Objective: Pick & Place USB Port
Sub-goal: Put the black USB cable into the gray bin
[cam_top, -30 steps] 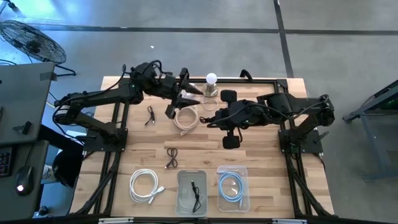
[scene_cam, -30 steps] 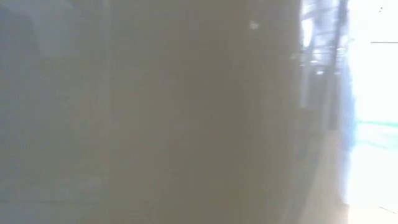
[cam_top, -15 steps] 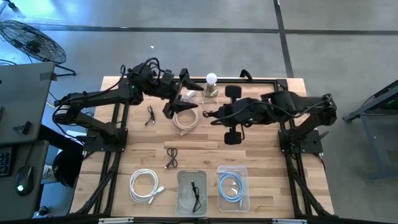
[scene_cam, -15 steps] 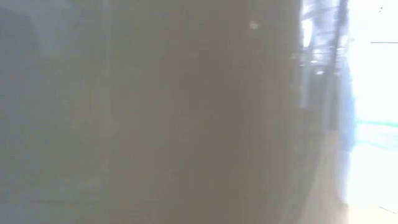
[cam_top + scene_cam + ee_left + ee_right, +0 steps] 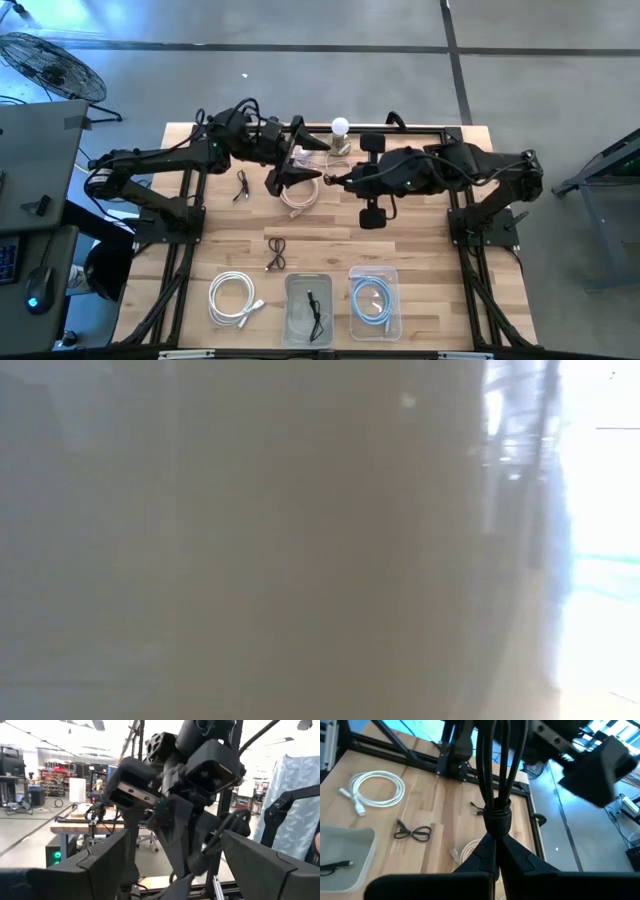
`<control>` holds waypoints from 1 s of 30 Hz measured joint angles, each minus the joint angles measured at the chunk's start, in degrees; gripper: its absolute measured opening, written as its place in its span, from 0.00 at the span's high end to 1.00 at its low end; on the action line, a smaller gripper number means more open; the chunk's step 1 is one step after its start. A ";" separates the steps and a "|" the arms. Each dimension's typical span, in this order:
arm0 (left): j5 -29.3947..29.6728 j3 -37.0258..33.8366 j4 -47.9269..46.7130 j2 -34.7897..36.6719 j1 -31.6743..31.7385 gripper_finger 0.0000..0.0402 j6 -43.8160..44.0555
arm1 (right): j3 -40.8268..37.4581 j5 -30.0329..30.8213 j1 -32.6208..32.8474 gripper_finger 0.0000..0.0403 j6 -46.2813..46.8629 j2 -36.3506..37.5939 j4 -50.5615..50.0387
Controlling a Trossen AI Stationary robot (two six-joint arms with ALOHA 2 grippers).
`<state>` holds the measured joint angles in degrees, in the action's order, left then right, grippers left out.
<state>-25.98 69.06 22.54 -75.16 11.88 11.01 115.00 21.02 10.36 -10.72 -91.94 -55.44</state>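
Since a second ago your right arm has drawn a little toward the far edge and closer to the left one, and the left tool (image 5: 291,156) has hardly moved above the white cable coil (image 5: 300,194) on the worktop (image 5: 430,260). Starting at the left: your left tool hangs above that coil with its fingers (image 5: 102,862) spread wide, mouth turned toward the other arm, which reads as a receiving pose for a hand-over rather than a pick from the worktop. Between the two arms, lifted clear of the wood, is the task's thing, the black cable bundle (image 5: 497,817), tied with a wrap at its middle. It sits just in front of the open left tool and roughly in line with the gap, but not yet between the fingers as far as you can judge. On the right, your right tool (image 5: 496,839) is pinched tight on the bundle just below the wrap, holding it upright so the strands stand free for the other side to take. The clear bin (image 5: 293,325) at the near edge already holds a small black cable, so it is probably where this one belongs.
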 joint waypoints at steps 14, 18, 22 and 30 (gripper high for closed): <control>6.91 -0.02 -4.76 -0.02 -1.51 0.22 -6.06 | 0.00 -2.74 -4.08 1.00 -1.72 -0.02 1.05; 7.06 -0.02 -4.60 -0.02 -1.49 0.22 -4.79 | 0.00 -4.00 -5.34 1.00 -1.81 -0.02 1.09; 7.04 -0.02 -4.70 -0.02 -1.51 0.22 -4.97 | 0.00 -5.96 -6.49 1.00 -2.29 -0.04 1.80; 6.93 -0.02 -4.81 -0.02 -1.49 0.22 -6.25 | 0.00 -8.78 -7.79 1.00 -3.79 -2.35 2.92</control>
<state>-19.05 69.04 17.74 -75.18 10.39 4.75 115.00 12.24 2.56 -14.51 -94.29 -52.52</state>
